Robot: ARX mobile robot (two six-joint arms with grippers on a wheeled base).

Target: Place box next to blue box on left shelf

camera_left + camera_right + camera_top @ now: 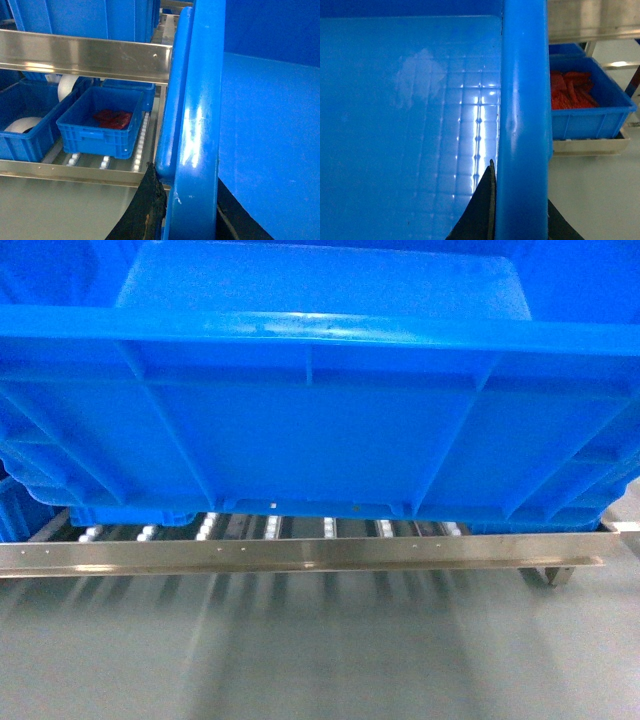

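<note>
Crate (320, 430) is clamped by its rim in both my fingers (145, 210) (485, 210), over the roller shelf (300, 555). Risk: its base catching the front lip.

The head camera is looking down, close on the box (320, 430). Each wrist camera is peering along a rim just beyond its end effector; all share that box.

Big bright-blue ribbed box (320, 430) fills the view, level, its base just over the shelf (300, 554) rollers and steel lip.
</note>
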